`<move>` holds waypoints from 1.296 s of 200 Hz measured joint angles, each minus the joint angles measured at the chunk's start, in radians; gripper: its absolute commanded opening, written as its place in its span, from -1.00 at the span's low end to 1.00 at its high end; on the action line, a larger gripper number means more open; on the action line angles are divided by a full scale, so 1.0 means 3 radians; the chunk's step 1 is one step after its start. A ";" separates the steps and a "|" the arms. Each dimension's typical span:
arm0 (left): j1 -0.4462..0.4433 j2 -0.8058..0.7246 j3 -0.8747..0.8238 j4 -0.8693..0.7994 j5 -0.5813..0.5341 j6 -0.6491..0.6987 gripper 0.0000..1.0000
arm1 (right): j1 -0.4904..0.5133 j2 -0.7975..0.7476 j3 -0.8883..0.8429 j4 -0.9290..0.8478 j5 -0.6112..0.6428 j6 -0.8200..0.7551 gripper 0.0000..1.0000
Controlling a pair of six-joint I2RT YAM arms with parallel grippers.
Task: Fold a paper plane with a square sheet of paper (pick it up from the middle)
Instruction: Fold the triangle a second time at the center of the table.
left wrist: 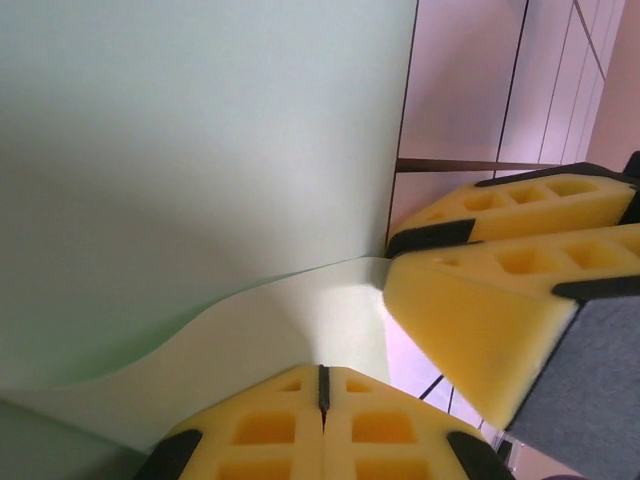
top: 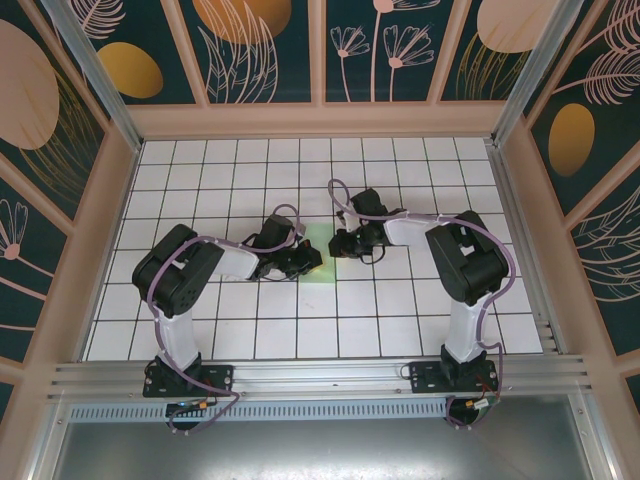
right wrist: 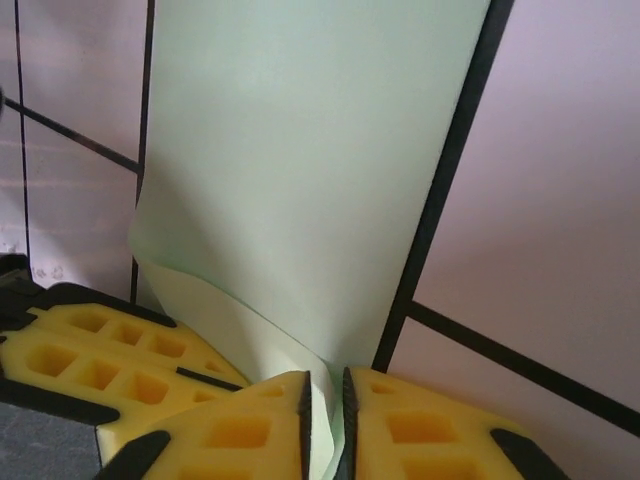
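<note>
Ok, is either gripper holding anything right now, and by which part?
The left gripper pinches the sheet of paper by its lifted edge; the right gripper has fingers slightly parted around it, grip unclear.

A white tiled floor (top: 200, 330) with dark grid lines spread under the left gripper (top: 305, 258) and the right gripper (top: 340, 243). Beyond them rose a teal back wall (top: 350, 50) painted with peach flowers and orange ovals. Matching side walls (top: 40, 150) flanked them, and an aluminium rail (top: 320, 375) ran in front.
</note>
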 measured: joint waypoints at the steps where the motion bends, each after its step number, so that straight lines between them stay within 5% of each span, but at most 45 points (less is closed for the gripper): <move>1: 0.0000 0.0000 0.0001 -0.0003 0.0000 -0.0001 -0.94 | 0.0000 -0.0001 -0.0001 -0.0001 0.0001 0.0006 -0.51; 34: -0.0006 -0.0004 0.0019 -0.0045 -0.0022 -0.0001 -0.94 | 0.0000 -0.0264 -0.0032 -0.0025 0.0098 0.0108 -0.49; 97: -0.0006 -0.0003 0.0019 -0.0045 -0.0022 -0.0003 -0.97 | 0.0277 -0.0638 -0.0425 0.0097 0.0111 0.0491 -0.91; 259: -0.0006 -0.0003 0.0015 -0.0039 -0.0024 -0.0041 -1.00 | 0.0469 -0.0549 -0.0604 0.0173 0.0203 0.0703 -0.98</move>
